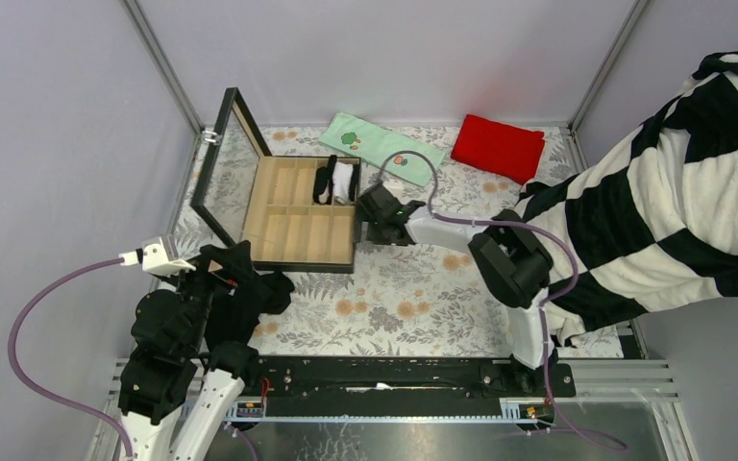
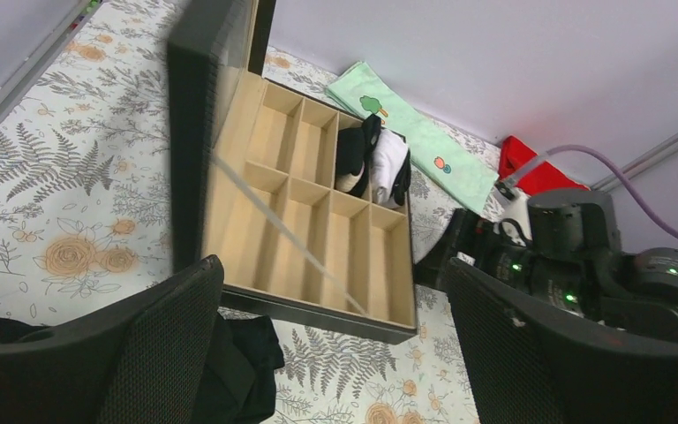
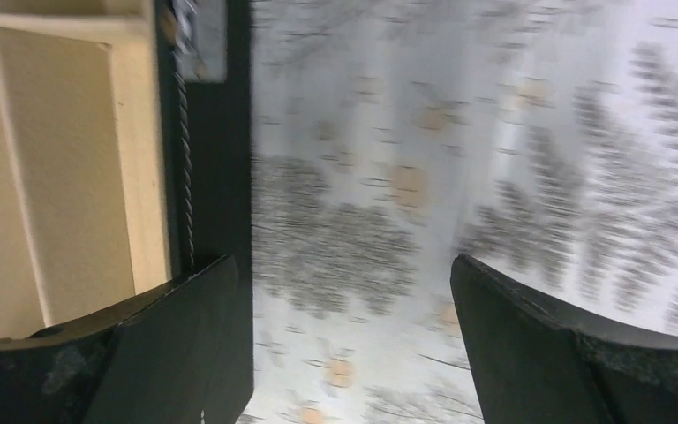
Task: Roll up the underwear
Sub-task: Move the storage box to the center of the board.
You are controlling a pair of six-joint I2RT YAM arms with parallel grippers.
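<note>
Left pincer [image 2: 331, 287]: jaws spread wide, hanging above the counter [image 1: 423, 298] at its near left. The gap between its fingers [image 2: 168, 336] frames the near edge of the divided wooden box [image 2: 313, 230].

Underwear [image 1: 271, 291]: a loose black heap on the floral cover, just in front of the box's near rim and right beside the left arm's wrist. In the left wrist view the heap [image 2: 243, 362] shows low down by the left-hand finger. Cannot tell whether finger and cloth touch; the cloth is not clamped.

Right pincer [image 3: 342, 265]: jaws wide apart, over floral cover just off the box's right side, with the black rim [image 3: 216, 159] next to one finger. This view is motion-blurred.

The box has its lid [image 1: 216, 158] standing open on the left. One black and white cloth bundle [image 1: 336, 182] sits in the far row, right end.

A green cloth [image 1: 381, 149] and a red cloth [image 1: 497, 147] lie along the far edge. A striped blanket [image 1: 673, 192] hangs in from the right.
</note>
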